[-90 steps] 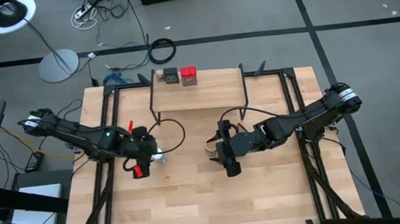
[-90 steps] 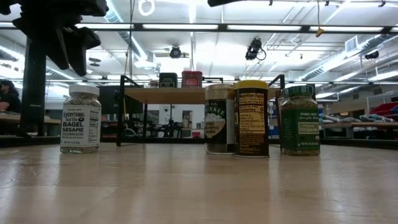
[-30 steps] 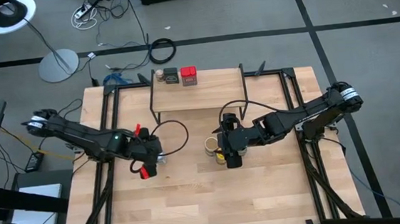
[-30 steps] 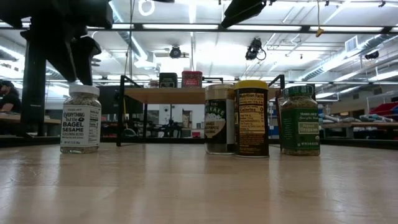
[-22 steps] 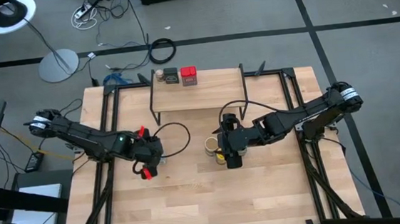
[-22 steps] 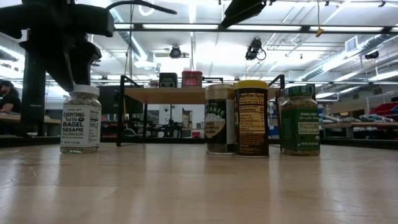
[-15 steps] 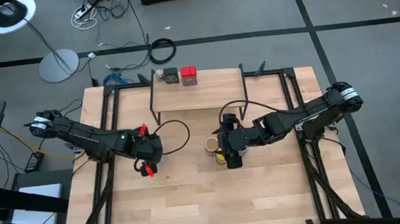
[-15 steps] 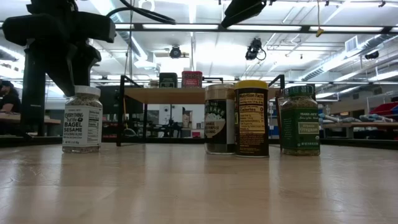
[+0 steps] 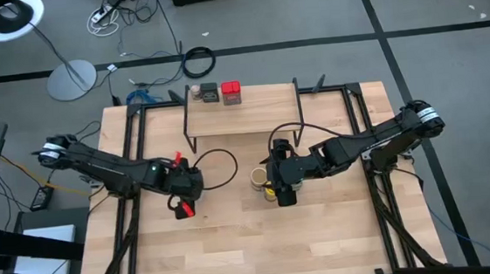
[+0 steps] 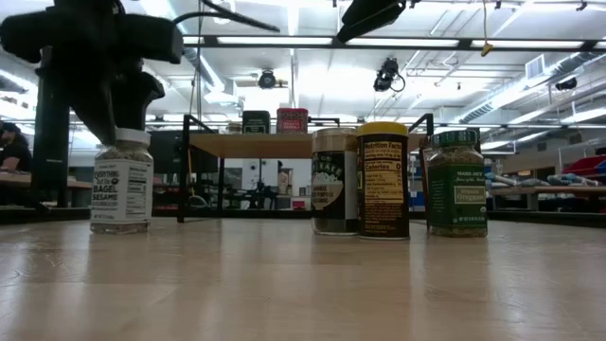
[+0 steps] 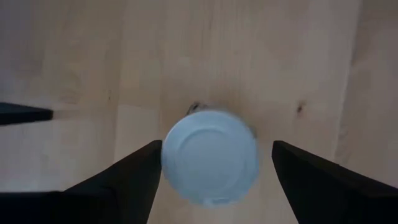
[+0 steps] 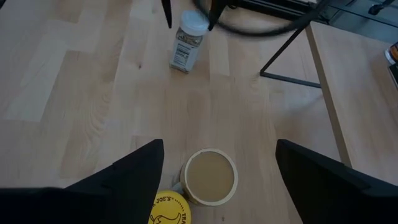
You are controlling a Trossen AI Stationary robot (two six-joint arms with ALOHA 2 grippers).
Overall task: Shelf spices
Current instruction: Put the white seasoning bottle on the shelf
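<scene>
The white-lidded jar (image 11: 210, 157) stands upright on the desk (image 9: 262, 241), well in front of the shelf (image 9: 243, 111), with the left end effector (image 11: 210, 163) straddling its lid from above: the fingers are apart, one on each side, and you cannot tell whether either touches the jar. You are at the grasp stage for this jar; the next move calls for bringing the fingers together on the lid or neck, lifting clear, and carrying it back onto the shelf board beside the red tin (image 9: 231, 92), the dark tin (image 9: 211, 92) and the small tan-capped jar (image 9: 196, 93) that already stand at its back edge. In the low view the jar's label (image 10: 120, 185) reads in part "BAGEL SESAME". The right end effector (image 12: 214, 163) hovers with fingers apart above a tan-lidded jar (image 12: 211, 177), which stands touching or just beside the yellow-lidded jar (image 12: 169, 208), whose lid bears "JOE'S". From the low view that yellow-lidded jar shows a "Nutrition Facts" panel, while the green jar (image 10: 455, 184) carries a green label too small to read; all three stand on the desk near its middle, not yet shelved.
</scene>
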